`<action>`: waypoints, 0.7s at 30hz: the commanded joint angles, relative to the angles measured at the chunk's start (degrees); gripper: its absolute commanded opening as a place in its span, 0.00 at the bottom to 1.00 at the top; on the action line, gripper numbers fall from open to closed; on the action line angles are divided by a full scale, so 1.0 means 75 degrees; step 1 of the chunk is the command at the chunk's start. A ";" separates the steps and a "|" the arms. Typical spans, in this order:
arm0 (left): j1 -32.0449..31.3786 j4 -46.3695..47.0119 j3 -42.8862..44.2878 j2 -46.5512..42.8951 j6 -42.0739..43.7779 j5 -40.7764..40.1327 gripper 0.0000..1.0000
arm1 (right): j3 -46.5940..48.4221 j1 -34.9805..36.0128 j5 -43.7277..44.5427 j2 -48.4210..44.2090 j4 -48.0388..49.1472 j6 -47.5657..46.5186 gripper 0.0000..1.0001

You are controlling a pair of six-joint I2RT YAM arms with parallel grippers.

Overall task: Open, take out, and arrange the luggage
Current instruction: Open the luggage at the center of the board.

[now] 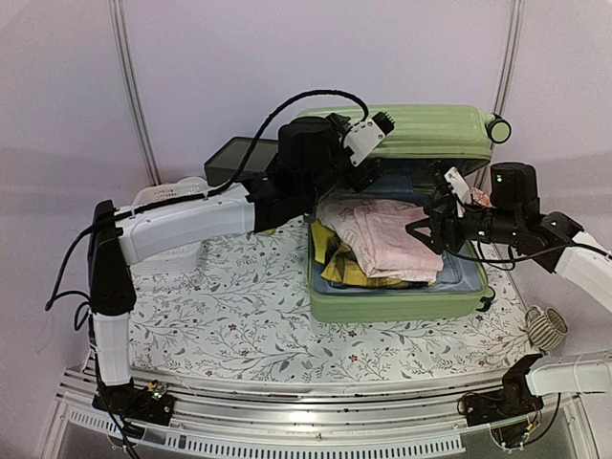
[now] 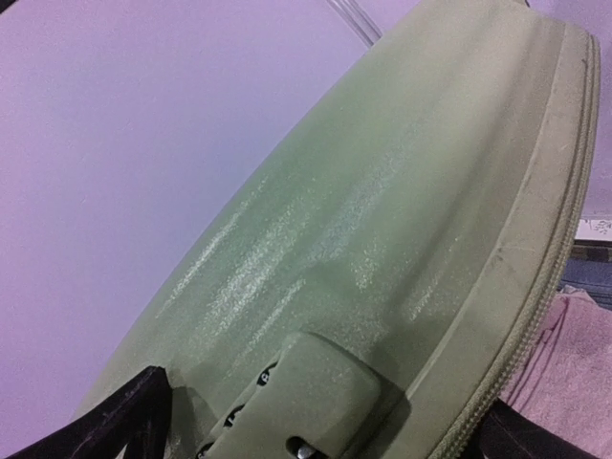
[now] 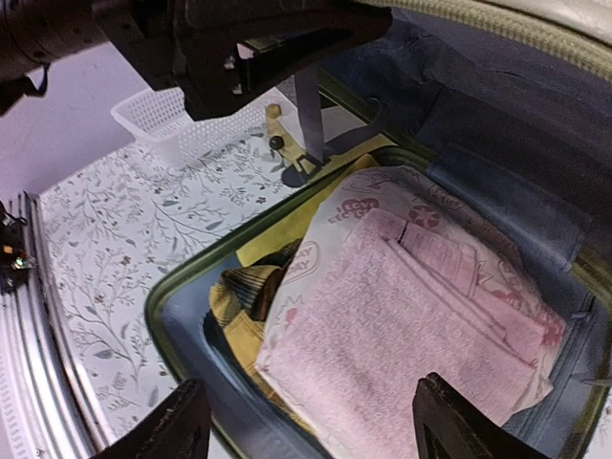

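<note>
Luggage (image 1: 392, 306) lies open on the counter (image 1: 220, 311) toward 2 o'clock, stiff lid raised. Left claw (image 2: 325, 426) stands wide astride the lid rim; right claw (image 3: 316, 430) gapes over a limp pink towel (image 3: 402, 325), probably easiest pinched at a fold

We find the left arm (image 1: 182, 220) stretched from the near left corner of the table (image 1: 239, 330) toward its far edge, with the left gripper (image 1: 366, 175) raised and its jaws spread wide. The right arm (image 1: 583, 260) bends in from the right edge. The right gripper (image 1: 417, 236) is angled downward, fingers (image 3: 182, 421) apart.
</note>
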 commanded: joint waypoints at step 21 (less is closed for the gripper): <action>0.0459 -0.0620 -0.0039 -0.0058 -0.1260 0.0152 0.97 | 0.3337 0.0106 0.1583 0.3213 0.0944 -0.0526 0.03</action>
